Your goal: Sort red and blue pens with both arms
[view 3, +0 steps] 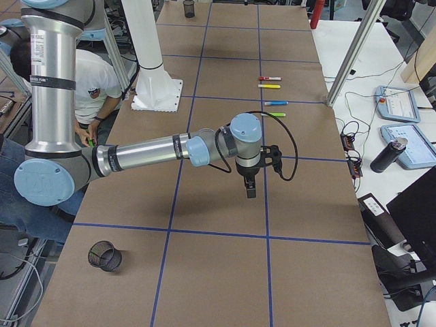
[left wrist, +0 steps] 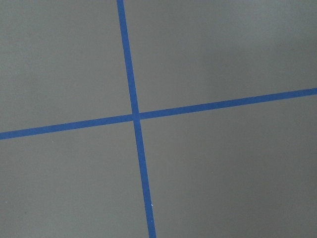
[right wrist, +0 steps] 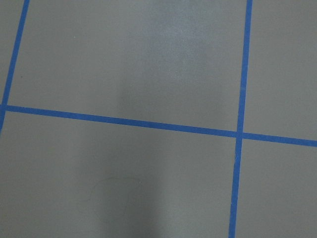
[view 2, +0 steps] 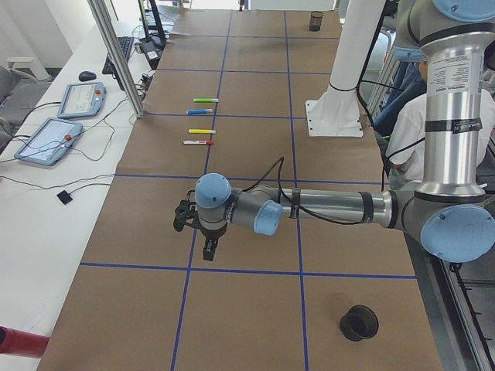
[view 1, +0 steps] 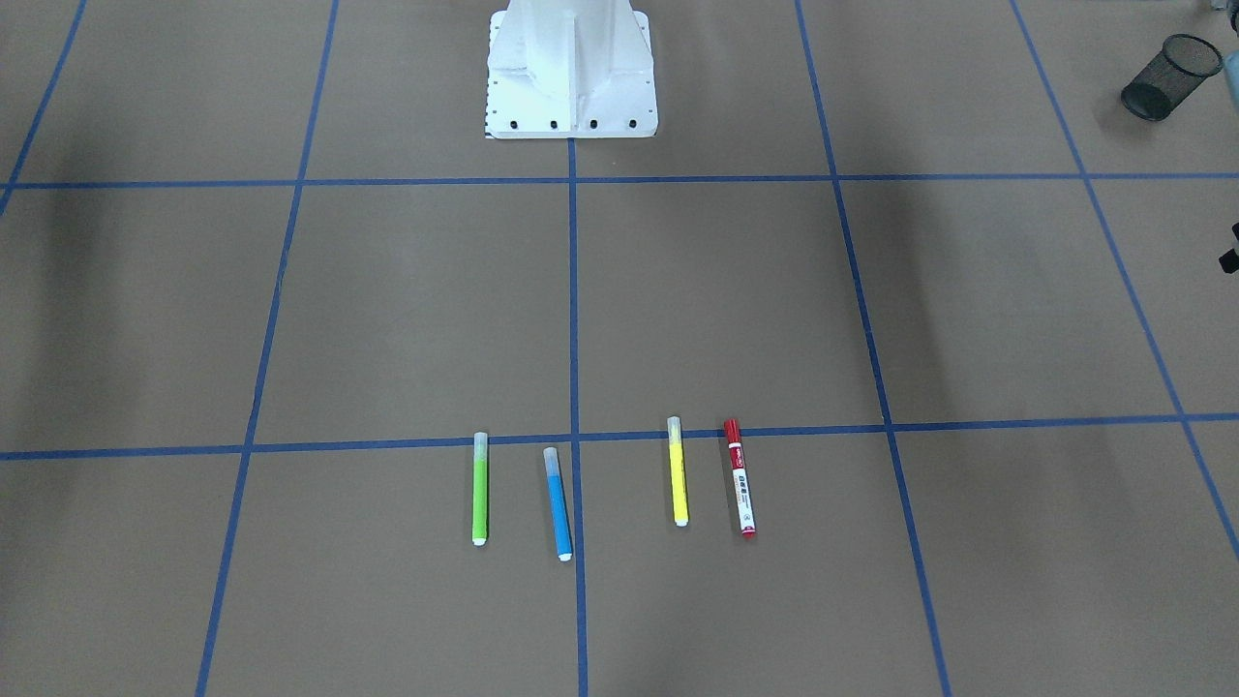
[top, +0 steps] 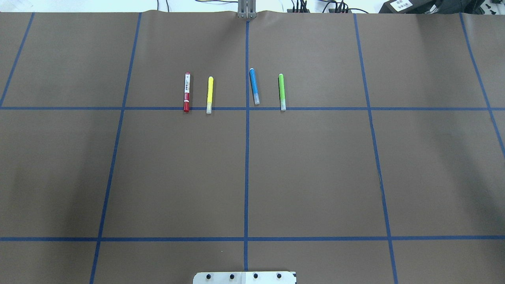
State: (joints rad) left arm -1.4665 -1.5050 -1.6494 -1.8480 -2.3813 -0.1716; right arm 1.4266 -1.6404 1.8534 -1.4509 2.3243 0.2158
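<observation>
Starting at the left hand (view 2: pixel 209 252): it hangs pointing straight down over the surface (top: pixel 315 177), with nothing in it as far as I can see. It only shows from the side, but the fingers are wide apart. Same for the right hand (view 3: pixel 250 192), which also points down over bare paper. Both wrist cameras show only the blue tape lines (left wrist: pixel 133 117), so neither hand is over a pen yet.

Moving outward, the pens sit well apart from both hands in a neat parallel row, caps toward the robot. The red pen (top: pixel 186 92) is at the row's end on the left arm's half. The blue pen (top: pixel 254 86) is just beside the centre tape line on the right arm's half. The yellow marker (top: pixel 210 94) sits between them, and the green marker (top: pixel 281 92) is past the blue.

My guess is the layout gives each arm one target on its own side, so there's no reaching across. There's a black mesh cup (view 2: pixel 360 322) at the left end and another mesh cup (view 3: pixel 105 257) at the right end, probably the drop spots. Nothing's been sorted yet.
</observation>
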